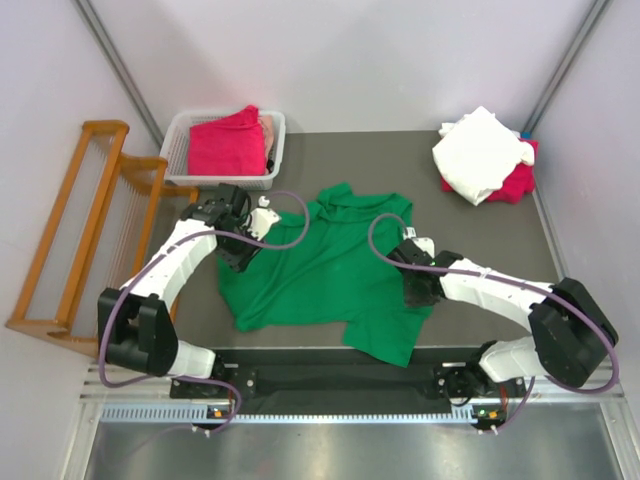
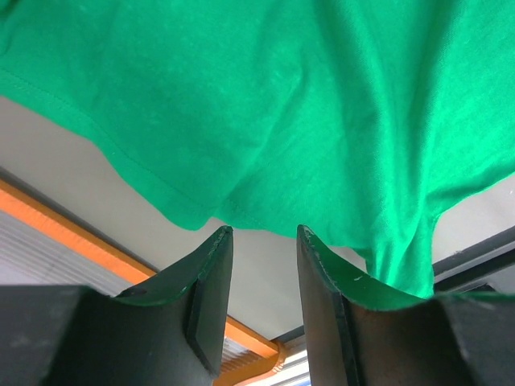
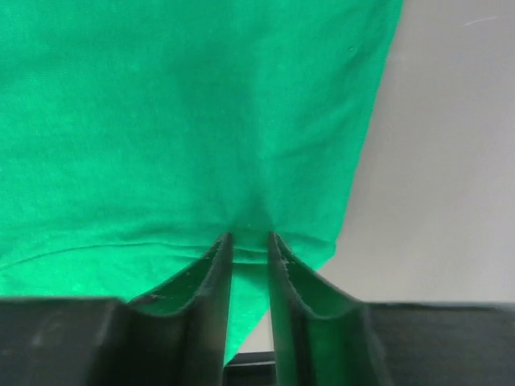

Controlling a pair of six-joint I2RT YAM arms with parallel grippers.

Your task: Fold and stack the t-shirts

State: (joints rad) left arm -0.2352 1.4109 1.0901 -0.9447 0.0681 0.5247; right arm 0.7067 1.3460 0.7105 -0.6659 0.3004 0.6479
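A bright green t-shirt (image 1: 330,270) is seen spread, somewhat rumpled, across the middle of the dark worktop (image 1: 480,230), its collar end toward the right. The left end effector (image 2: 261,229) is placed at the shirt's left edge. Its jaws are held partly spread, pale background and part of the orange rack are seen in the gap between them, and the hem lies just beyond the tips, with a fold of cloth hanging past the outside of one finger. The right end effector (image 3: 249,235) is set at the shirt's right side, its jaws drawn nearly together over the sleeve seam, where the cloth lies nearly flat. At the far right a white t-shirt (image 1: 480,155) is piled on a crimson t-shirt (image 1: 515,185). At the far left another crimson shirt (image 1: 225,145) is held in a white slatted basket (image 1: 180,135), beside an orange wooden rack (image 1: 75,230).
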